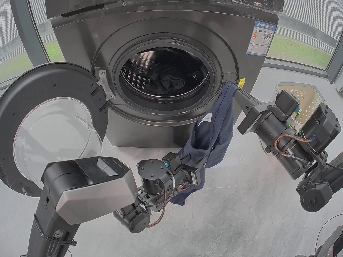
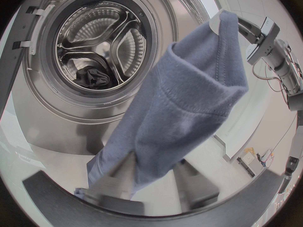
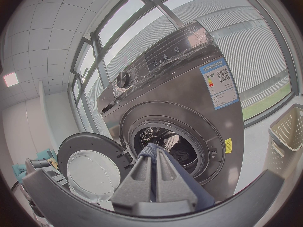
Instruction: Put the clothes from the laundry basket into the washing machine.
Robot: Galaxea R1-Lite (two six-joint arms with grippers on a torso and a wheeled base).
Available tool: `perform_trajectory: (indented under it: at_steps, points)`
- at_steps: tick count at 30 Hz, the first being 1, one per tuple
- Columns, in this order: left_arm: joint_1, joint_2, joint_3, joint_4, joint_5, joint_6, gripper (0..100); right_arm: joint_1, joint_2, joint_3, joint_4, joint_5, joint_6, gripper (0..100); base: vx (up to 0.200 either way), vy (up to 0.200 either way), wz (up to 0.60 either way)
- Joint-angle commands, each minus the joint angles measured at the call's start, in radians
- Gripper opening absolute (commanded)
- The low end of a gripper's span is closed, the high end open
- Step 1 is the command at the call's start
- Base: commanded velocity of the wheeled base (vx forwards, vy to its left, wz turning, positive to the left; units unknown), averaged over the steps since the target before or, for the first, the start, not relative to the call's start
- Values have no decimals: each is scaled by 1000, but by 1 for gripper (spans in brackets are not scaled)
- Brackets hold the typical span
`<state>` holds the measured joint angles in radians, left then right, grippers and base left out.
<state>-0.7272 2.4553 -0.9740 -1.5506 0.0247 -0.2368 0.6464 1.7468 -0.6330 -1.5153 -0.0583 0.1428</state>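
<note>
Head view is showing the right gripper [image 1: 235,90] pinching the top edge of a navy garment [image 1: 214,132], hanging it just beside the washing machine [image 1: 171,29] opening. The left gripper [image 1: 199,164] is sitting lower, fingers spread apart, cloth draping over it. Dark clothes [image 1: 169,79] are lying in the drum, and the laundry basket [image 1: 303,93] is standing to the right.
</note>
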Motion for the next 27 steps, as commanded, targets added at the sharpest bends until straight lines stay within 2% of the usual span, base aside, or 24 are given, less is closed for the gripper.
perform_trajectory:
  at_steps: [1, 5, 8, 11, 13, 15, 17, 19, 21, 22, 23, 25, 27]
  points:
    - [6, -9, -6, -2, 4, -1, 0, -4, 2, 1, 0, 0, 0, 0, 0, 0, 0]
    - [17, -58, 18, -2, 6, 1, 0, -8, 2, 1, 0, 0, 0, 0, 0, 0, 0]
    - [40, -153, 103, -2, 6, 8, 0, -11, 0, 3, 0, 0, 0, 0, 0, 0, 0]
    - [81, -305, 247, 0, 3, 17, 0, -13, -3, 3, 0, 0, 1, 0, 0, 0, 0]
    - [104, -366, 311, 0, -5, 11, 0, -14, -3, 3, 1, 0, 0, 0, 0, 0, 0]
    - [141, -501, 443, -2, -25, -26, 0, -17, 0, 1, 1, 0, 0, 0, 0, 0, 0]
    - [175, -569, 500, -2, -32, -85, 0, -13, 3, -1, 1, 0, 0, 0, 0, 0, 0]
    - [223, -622, 525, -2, -31, -121, 0, -8, 5, 3, 0, -2, 1, 0, 0, 0, 0]
    - [276, -665, 523, 0, -38, -130, 0, -14, 11, 10, 0, 0, 3, 0, 0, 0, 0]
    - [279, -667, 520, 1, -38, -130, 0, -14, 13, 10, 0, 0, 3, 0, 0, 0, 0]
    - [322, -671, 494, 0, -49, -118, 0, -17, 22, 19, -2, 0, 4, 0, 0, 0, 0]
    - [331, -684, 469, 1, -49, -104, 0, -24, 28, 33, -2, 2, 4, 0, 0, 0, 0]
    - [336, -700, 460, 0, -49, -104, 0, -42, 36, 41, -3, 3, 4, 0, 0, 0, 0]
